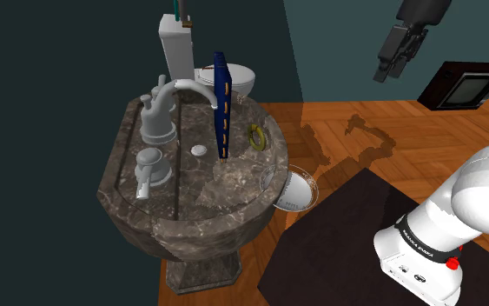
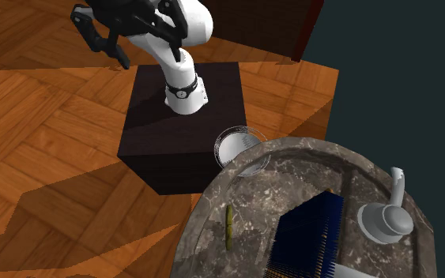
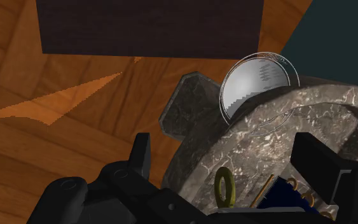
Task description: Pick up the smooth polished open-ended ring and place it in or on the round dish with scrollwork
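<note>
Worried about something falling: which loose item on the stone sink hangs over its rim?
The round silvery dish: it juts past the rim of the sink, while the gold ring and upright blue comb sit fully on it.

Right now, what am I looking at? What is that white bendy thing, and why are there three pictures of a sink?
The white bendy thing is a robot arm standing on a dark box. At its end is a black hand with two fingers. They are open and hold nothing, up in the air away from the sink.

One picture is taken from beside the box. One looks across the sink towards the arm. One comes from a camera on the hand itself.

The stone sink has a grey faucet. A blue comb stands on edge, with a small gold ring beside it. A round silver dish sticks out past the sink's rim. The robot's job is to put the ring in that dish.
</note>
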`<state>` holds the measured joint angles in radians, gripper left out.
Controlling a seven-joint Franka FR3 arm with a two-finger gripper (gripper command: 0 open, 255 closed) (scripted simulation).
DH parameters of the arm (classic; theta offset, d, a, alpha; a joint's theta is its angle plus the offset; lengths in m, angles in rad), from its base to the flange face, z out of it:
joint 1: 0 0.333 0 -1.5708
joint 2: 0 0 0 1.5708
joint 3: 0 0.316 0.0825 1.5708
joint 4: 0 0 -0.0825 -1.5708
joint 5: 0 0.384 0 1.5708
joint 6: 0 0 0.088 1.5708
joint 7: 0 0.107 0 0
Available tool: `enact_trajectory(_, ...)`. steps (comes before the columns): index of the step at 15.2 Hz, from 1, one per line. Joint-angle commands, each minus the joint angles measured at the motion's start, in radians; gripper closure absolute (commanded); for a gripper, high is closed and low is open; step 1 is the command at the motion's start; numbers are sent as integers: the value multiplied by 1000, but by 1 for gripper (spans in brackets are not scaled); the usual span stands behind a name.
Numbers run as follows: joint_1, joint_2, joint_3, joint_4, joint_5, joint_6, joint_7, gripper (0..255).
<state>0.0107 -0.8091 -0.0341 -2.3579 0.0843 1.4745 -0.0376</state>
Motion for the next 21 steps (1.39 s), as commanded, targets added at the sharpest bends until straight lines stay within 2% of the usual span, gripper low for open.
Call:
enact_trajectory(1, 0, 0, 0, 0, 0, 0, 0, 0)
enact_trajectory(7, 12, 92, 88, -91, 32, 230, 84, 0)
enact_trajectory(13, 17, 245, 175, -125, 42, 462, 173, 0)
enact_trajectory(17, 11, 375, 232, -115, 27, 608, 241, 0)
enact_trajectory(21, -2, 522, 285, -79, -18, 742, 324, 0)
